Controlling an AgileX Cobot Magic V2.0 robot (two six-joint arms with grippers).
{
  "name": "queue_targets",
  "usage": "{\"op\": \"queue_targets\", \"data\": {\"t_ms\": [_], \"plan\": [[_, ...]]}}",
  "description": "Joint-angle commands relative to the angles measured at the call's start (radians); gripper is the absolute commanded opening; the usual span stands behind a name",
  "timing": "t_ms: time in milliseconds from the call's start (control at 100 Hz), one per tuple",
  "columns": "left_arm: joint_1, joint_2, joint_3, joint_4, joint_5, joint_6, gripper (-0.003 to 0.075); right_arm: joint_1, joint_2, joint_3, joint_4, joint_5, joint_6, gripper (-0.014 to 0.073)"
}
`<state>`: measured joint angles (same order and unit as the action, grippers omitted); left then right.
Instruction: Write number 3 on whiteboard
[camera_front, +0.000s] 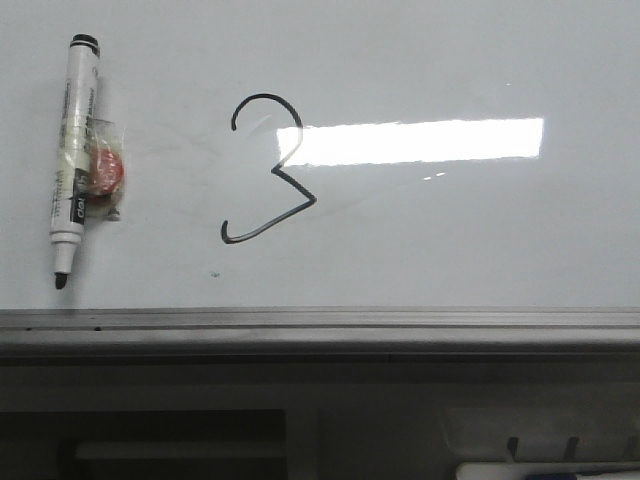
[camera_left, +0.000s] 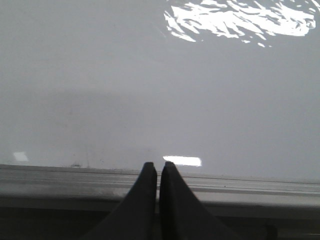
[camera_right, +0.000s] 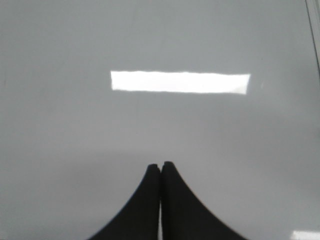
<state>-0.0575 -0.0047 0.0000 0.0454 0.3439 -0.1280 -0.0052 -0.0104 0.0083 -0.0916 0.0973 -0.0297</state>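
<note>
A black hand-drawn number 3 (camera_front: 268, 170) stands on the glossy whiteboard (camera_front: 450, 240), just left of a bright light reflection. A white marker (camera_front: 74, 160) with a black tip lies uncapped on the board at the far left, tip toward the near edge, with a red piece taped to its side. Neither gripper shows in the front view. My left gripper (camera_left: 158, 166) is shut and empty over the board's near edge rail. My right gripper (camera_right: 160, 165) is shut and empty above bare board.
A grey metal edge rail (camera_front: 320, 325) runs along the board's near side and also shows in the left wrist view (camera_left: 250, 187). Below it sits a dark tray area (camera_front: 180, 445). The board's right edge shows in the right wrist view (camera_right: 314, 35).
</note>
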Motion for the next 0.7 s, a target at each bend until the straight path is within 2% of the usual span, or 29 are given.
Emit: {"op": "queue_targets", "data": {"t_ms": [0, 190, 690], "plan": [[0.002, -0.025, 0.012, -0.011, -0.045, -0.004, -0.0020, -0.007, -0.016, 0.029, 0.005, 0.007, 0.002, -0.0061], [0.002, -0.025, 0.012, -0.011, -0.045, -0.004, -0.0020, -0.007, -0.016, 0.029, 0.005, 0.232, 0.002, -0.0061], [0.002, -0.025, 0.012, -0.011, -0.045, -0.004, -0.0020, -0.007, -0.016, 0.029, 0.005, 0.227, 0.002, -0.0061]]}}
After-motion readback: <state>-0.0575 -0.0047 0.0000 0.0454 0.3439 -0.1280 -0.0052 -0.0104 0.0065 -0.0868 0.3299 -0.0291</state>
